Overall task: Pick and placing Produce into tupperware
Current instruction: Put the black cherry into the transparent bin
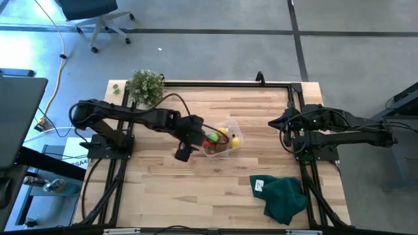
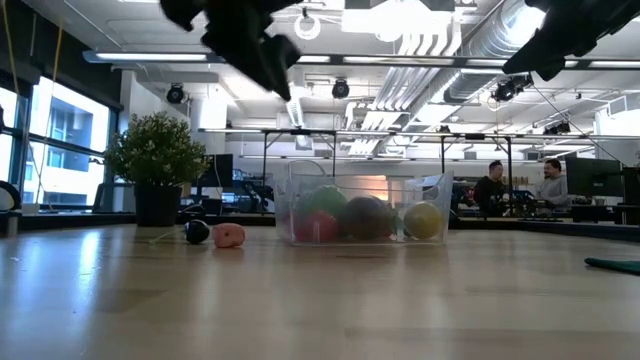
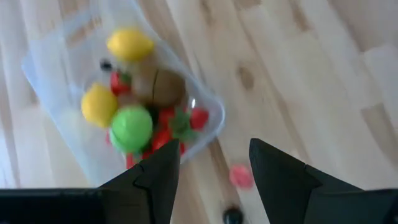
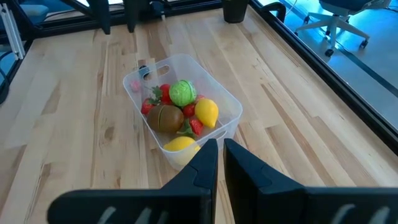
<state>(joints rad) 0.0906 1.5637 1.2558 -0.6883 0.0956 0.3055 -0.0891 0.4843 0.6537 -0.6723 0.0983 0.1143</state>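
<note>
The clear tupperware (image 1: pixel 222 140) stands mid-table, its bottom on the wood. In it lie two yellow pieces, a bright green one (image 3: pixel 131 127), a brown one (image 4: pixel 164 117) and several red ones. Outside the tub, on the table, lie a pink piece (image 3: pixel 241 176) and a small dark one (image 2: pixel 197 231). My left gripper (image 3: pixel 211 152) hangs open above the table just left of the tub, slanting down, with nothing between its fingers. My right gripper (image 4: pixel 221 155) is shut and holds nothing. It stays pulled back high at the table's right side (image 1: pixel 277 123).
A potted plant (image 1: pixel 145 86) stands at the far left corner. A dark green cloth (image 1: pixel 284 196) lies crumpled near the front right. Black frame rails (image 1: pixel 228 83) run along the far edge and both sides. Bare wood lies in front of the tub.
</note>
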